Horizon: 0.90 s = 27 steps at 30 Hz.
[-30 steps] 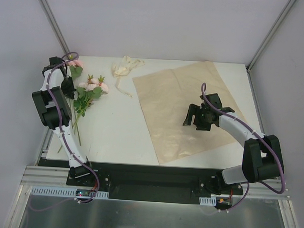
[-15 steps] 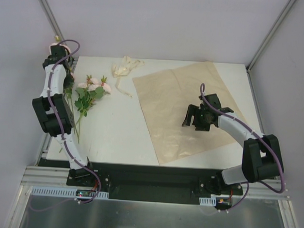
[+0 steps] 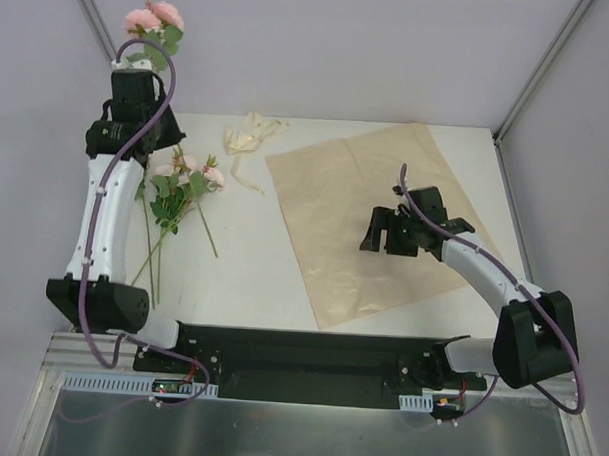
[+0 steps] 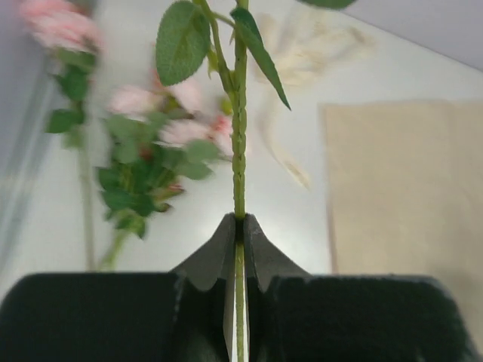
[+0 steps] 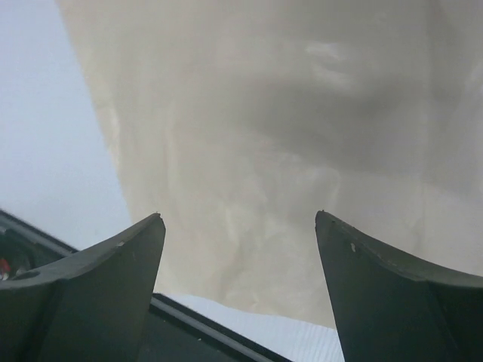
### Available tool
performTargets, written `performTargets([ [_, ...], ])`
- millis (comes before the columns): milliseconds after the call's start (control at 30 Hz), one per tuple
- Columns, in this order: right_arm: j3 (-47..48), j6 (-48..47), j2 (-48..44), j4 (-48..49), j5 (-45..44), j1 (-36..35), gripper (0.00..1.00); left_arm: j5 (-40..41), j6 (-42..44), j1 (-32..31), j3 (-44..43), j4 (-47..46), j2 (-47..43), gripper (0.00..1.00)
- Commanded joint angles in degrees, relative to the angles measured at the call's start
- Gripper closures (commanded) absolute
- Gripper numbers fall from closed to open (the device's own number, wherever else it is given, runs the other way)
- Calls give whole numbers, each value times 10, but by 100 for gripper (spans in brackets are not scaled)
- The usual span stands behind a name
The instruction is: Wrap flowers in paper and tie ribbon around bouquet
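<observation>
My left gripper (image 3: 140, 70) is raised above the table's far left corner and shut on the thin green stem (image 4: 239, 151) of one of the flowers. That stem's pink blooms (image 3: 152, 20) stick up above the gripper. In the left wrist view the left gripper (image 4: 239, 223) pinches the stem between its tips. The other flowers (image 3: 186, 176) lie on the table below. A cream ribbon (image 3: 250, 136) lies bunched at the back. The tan paper (image 3: 386, 191) lies flat on the right. My right gripper (image 3: 382, 234) hovers open over it, nothing between its fingers (image 5: 113, 264).
The white table (image 3: 243, 256) ends at a black rail (image 3: 310, 348) along the near side. Grey walls and slanted frame bars (image 3: 101, 31) close in the back corners. The paper's near corner (image 5: 249, 286) reaches close to the table's front edge.
My left arm has swung upward, lifting one flower stem off the table's left edge until its blooms stand high above. The right gripper has barely shifted to the left.
</observation>
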<state>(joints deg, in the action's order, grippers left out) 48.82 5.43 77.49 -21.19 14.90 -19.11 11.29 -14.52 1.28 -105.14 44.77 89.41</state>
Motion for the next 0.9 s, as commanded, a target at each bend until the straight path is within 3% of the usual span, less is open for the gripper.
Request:
performTargets([
  [0, 15, -24, -51, 24, 119, -20, 16, -351, -102, -36, 140, -86, -117, 100],
  [33, 18, -17, -56, 36, 154, -25, 16, -424, -137, -49, 233, -147, -133, 100],
  [67, 22, -13, -61, 47, 225, -35, 16, -524, -153, -64, 267, -249, -142, 100],
  [133, 24, 6, -88, 73, 258, -78, 16, -551, -170, -137, 323, -297, -155, 100],
  [200, 18, 26, -109, 98, 261, -125, 17, -545, -179, -206, 353, -350, -161, 100],
  [333, -26, 94, -142, 201, 243, -181, 21, -551, -272, -267, 459, -496, -167, 100],
  [533, -84, 172, -179, 257, 110, -241, 34, -513, -336, -322, 537, -624, -177, 100],
  [700, -116, 228, -206, 302, 37, -279, 44, -467, -343, -367, 553, -652, -178, 100],
  [867, -98, 230, -225, 274, -22, -324, 48, -447, -351, -392, 555, -681, -166, 100],
])
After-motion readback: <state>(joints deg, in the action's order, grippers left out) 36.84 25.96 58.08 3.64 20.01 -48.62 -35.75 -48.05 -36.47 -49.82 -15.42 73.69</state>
